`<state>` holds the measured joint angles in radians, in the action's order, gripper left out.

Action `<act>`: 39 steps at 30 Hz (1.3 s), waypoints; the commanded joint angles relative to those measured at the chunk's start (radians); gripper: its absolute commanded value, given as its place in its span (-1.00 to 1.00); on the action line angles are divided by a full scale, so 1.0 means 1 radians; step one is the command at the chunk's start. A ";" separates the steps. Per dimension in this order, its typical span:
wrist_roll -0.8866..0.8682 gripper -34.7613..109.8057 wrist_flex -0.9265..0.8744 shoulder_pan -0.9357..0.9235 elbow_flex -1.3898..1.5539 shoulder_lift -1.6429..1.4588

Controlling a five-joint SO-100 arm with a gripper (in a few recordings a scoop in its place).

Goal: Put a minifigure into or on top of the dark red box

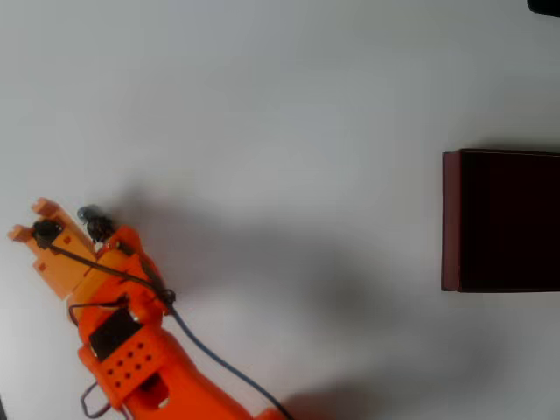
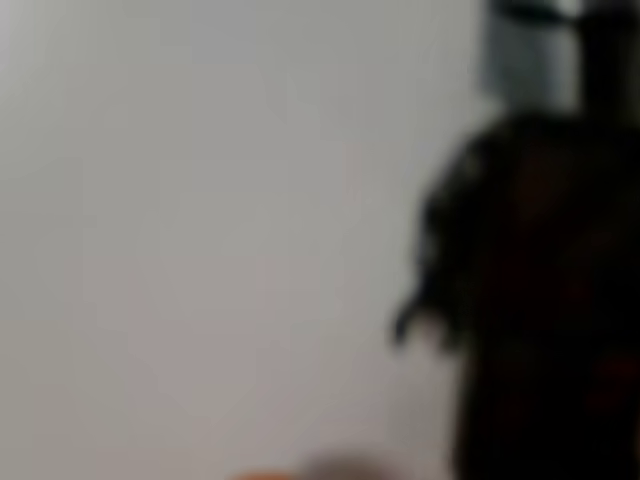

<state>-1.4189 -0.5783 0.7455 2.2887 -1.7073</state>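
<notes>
- A blurred, dark grey-black toy minifigure (image 2: 530,300) with a blue-grey head end fills the right side of the frame.
- A plain pale table surface (image 2: 200,230) covers the left.

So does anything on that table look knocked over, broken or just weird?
Nothing broken or spilled. The minifigure sits at the edge of the orange gripper, at the table's left in the overhead view, far from the dark red box at the right. The wrist view is just blurry.

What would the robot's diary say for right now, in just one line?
gripper: beside minifigure, grip unclear | minifigure: far left of table, overhead view | dark red box: right edge, no figure seen inside | stage: pickup
</notes>
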 commanded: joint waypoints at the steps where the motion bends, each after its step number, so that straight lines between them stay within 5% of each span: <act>1: -0.032 -0.24 0.018 0.020 0.005 -0.002; 39: -0.051 -0.34 0.054 0.008 -0.032 0.058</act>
<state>-1.4542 -0.5308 0.7517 2.2749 -1.6414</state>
